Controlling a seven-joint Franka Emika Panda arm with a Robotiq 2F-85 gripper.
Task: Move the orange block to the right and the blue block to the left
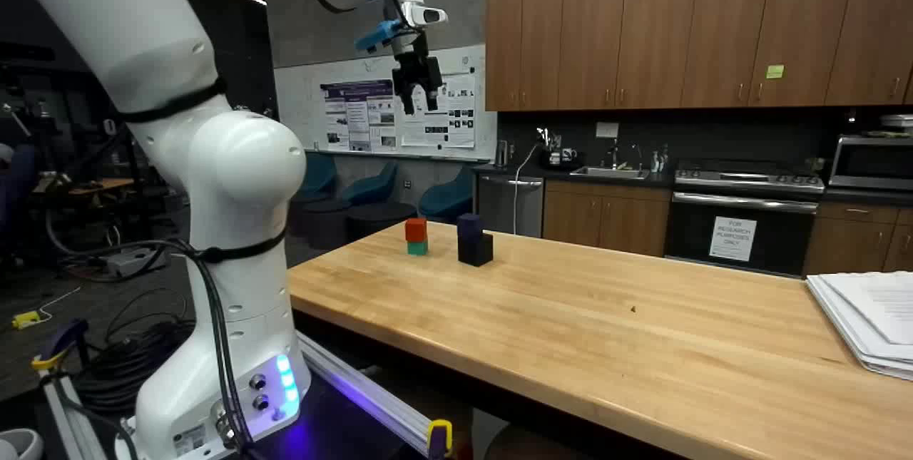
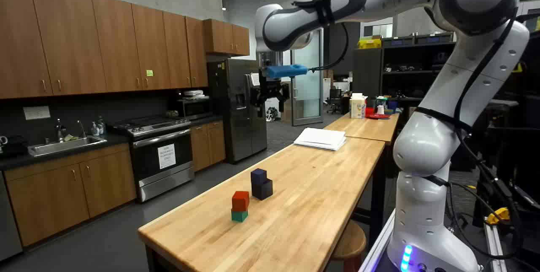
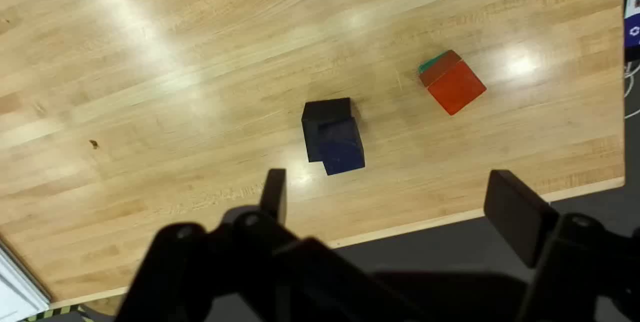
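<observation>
The orange block (image 1: 415,230) sits on top of a green-teal cube (image 1: 417,248) on the wooden table. The blue block (image 1: 469,226) sits on top of a near-black cube (image 1: 476,249) a short way off. Both stacks also show in an exterior view, the orange block (image 2: 240,200) nearer the table end than the blue block (image 2: 258,176). In the wrist view the orange block (image 3: 456,87) is at the right and the blue block (image 3: 341,146) near the middle, overhanging its cube. My gripper (image 1: 421,105) is open and empty, high above the table; its fingers (image 3: 387,182) are wide apart.
The wooden table (image 2: 295,221) has a stack of white papers (image 2: 320,138) at its far end in an exterior view. A second table there holds a carton (image 2: 358,106) and red dishes. A wooden stool (image 2: 351,240) stands beside the table.
</observation>
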